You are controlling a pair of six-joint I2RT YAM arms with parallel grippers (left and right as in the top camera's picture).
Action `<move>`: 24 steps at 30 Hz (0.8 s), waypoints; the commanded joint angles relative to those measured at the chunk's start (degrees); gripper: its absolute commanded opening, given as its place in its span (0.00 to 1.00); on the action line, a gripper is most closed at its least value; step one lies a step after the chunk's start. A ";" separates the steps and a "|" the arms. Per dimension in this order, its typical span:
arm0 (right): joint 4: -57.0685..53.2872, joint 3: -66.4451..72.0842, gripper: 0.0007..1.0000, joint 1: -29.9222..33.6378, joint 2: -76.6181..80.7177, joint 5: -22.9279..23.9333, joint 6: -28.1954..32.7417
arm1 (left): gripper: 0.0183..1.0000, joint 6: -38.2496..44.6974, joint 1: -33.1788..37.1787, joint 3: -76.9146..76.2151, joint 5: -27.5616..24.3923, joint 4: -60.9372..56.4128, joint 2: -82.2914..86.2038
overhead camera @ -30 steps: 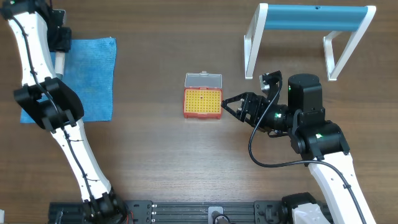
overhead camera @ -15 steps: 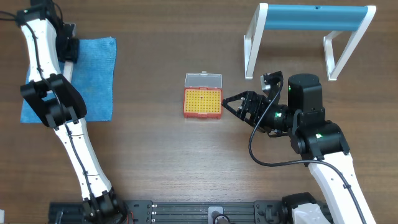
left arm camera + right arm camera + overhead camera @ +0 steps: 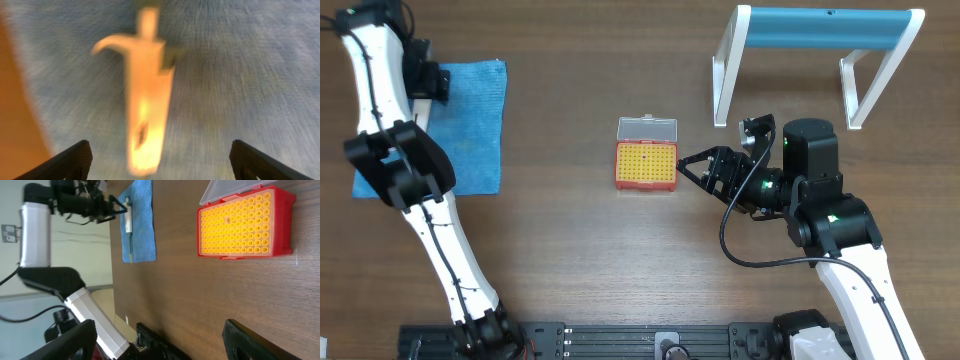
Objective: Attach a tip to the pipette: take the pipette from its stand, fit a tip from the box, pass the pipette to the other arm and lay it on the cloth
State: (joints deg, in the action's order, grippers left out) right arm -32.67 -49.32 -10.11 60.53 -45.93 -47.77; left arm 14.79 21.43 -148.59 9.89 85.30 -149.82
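Laying-down looks done: pipette (image 3: 147,95) on the cloth (image 3: 480,120), left jaws open over it; right jaws open beside the box (image 3: 647,165). Next, the left arm should lift clear.

no writing or number is legible on anything here.

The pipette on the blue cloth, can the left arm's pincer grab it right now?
Probably yes. The left pincer hangs open right over the pipette, which lies on the blue cloth, and nothing sits between them. It would likely just need to come down.
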 commanded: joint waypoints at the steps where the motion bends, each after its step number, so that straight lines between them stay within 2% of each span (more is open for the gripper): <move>1: 0.35 -0.61 0.82 0.17 -0.31 3.63 -0.57 | 0.89 -1.55 -3.41 -2.95 0.17 7.23 13.40; 6: -0.24 -0.63 0.82 0.17 -0.74 12.76 5.51 | 0.89 -3.82 -7.87 -2.71 -2.73 12.04 23.65; 9: -2.95 -0.63 0.82 0.17 -2.54 21.14 7.48 | 0.89 -4.13 -9.97 -2.71 -7.45 12.07 30.71; 13: -5.25 -0.63 0.82 0.20 -7.13 26.27 10.80 | 0.89 -6.03 -11.76 -1.60 -9.55 12.04 41.51; 15: -5.31 -0.63 0.82 0.24 -11.02 27.56 14.34 | 0.89 -7.30 -11.76 2.25 -11.58 12.07 48.00; 18: -6.78 -0.63 0.82 0.22 -17.99 27.58 24.02 | 0.89 -7.34 -11.76 16.65 -18.73 12.04 62.31; 20: -9.99 -0.63 0.82 0.22 -22.01 30.73 28.39 | 0.89 -8.98 -11.76 27.23 -22.38 12.02 71.21; 24: -16.41 -0.57 0.82 0.22 -30.23 38.47 30.75 | 0.89 -16.20 -11.76 47.87 -22.32 9.14 89.44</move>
State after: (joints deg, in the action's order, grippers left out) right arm -46.15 -49.41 -10.11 35.18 -15.53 -23.03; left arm 5.39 9.80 -113.65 -9.17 96.40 -70.00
